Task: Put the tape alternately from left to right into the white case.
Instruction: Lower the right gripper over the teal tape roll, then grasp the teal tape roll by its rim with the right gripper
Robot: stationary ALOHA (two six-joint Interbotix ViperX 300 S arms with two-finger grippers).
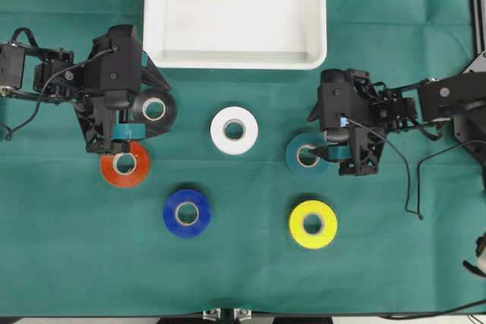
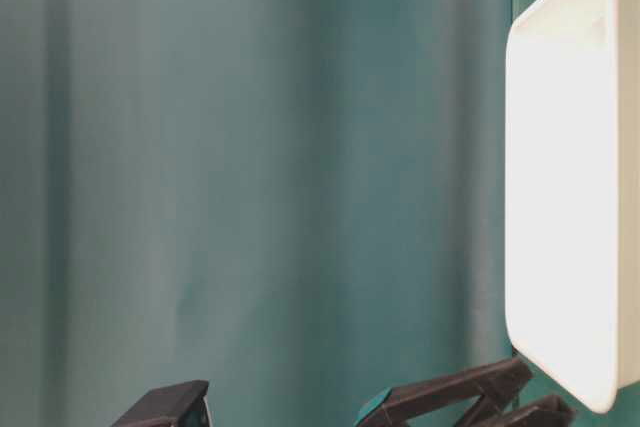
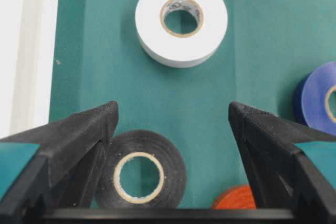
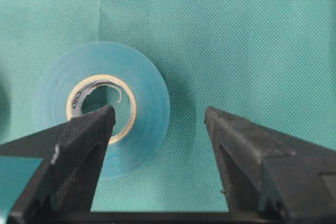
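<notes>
Table under green cloth, white case at the far edge, nothing in it yet, so none of the six rolls are placed. Left end effector sits just in front of the case's left corner, fingers apart, straddling the black tape; the wrist view shows the black roll low between the open tips, nearer the left-hand tip, not clamped. Right end effector is in front of the case's right corner, fingers also spread wide, over the teal tape; in its wrist view one tip lies over the roll's core hole and the other stands outside the rim, nothing gripped. White tape lies in front of the case's middle; orange-red tape just in front of the black roll; blue tape and yellow tape farthest from the case. Rolls look light, stiff, flat-lying rings, with smooth, likely slippery outer faces. Best hold is probably one finger in the core and one outside pinching the wall, or across the full outer diameter.
</notes>
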